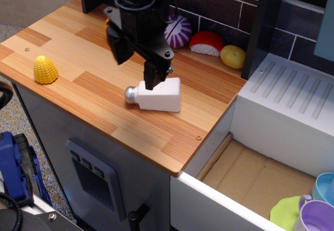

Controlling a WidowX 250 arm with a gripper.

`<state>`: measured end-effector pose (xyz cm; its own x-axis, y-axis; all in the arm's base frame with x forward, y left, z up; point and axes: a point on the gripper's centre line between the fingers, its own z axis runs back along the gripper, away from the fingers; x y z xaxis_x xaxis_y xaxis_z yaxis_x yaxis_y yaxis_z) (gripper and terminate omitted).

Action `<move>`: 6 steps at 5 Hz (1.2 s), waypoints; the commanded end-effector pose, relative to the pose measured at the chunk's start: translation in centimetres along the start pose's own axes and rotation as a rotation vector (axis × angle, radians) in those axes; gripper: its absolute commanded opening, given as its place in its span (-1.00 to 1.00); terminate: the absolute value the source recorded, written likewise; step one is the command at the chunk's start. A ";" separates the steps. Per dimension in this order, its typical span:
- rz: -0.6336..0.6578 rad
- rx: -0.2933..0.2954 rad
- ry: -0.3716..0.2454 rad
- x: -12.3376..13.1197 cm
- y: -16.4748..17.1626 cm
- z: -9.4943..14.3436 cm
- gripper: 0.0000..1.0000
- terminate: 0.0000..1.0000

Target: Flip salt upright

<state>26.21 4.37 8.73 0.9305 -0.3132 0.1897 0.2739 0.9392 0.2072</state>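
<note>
Your black robot arm reaches down from the top of the view, its black two-pronged gripper (136,69) with fingers (152,77) spread apart, tips pointing downward.
</note>
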 end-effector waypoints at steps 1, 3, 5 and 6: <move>-0.262 0.035 -0.129 0.8 1.0 0.0 1.00 -1.00; -0.282 -0.064 -0.178 0.8 1.4 -2.3 1.00 -1.00; -0.267 -0.125 -0.211 1.0 0.9 -4.1 1.00 -1.00; -0.270 -0.132 -0.233 1.0 0.5 -4.8 1.00 -1.00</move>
<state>28.18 4.96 3.60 0.7495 -0.5586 0.3554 0.5524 0.8235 0.1293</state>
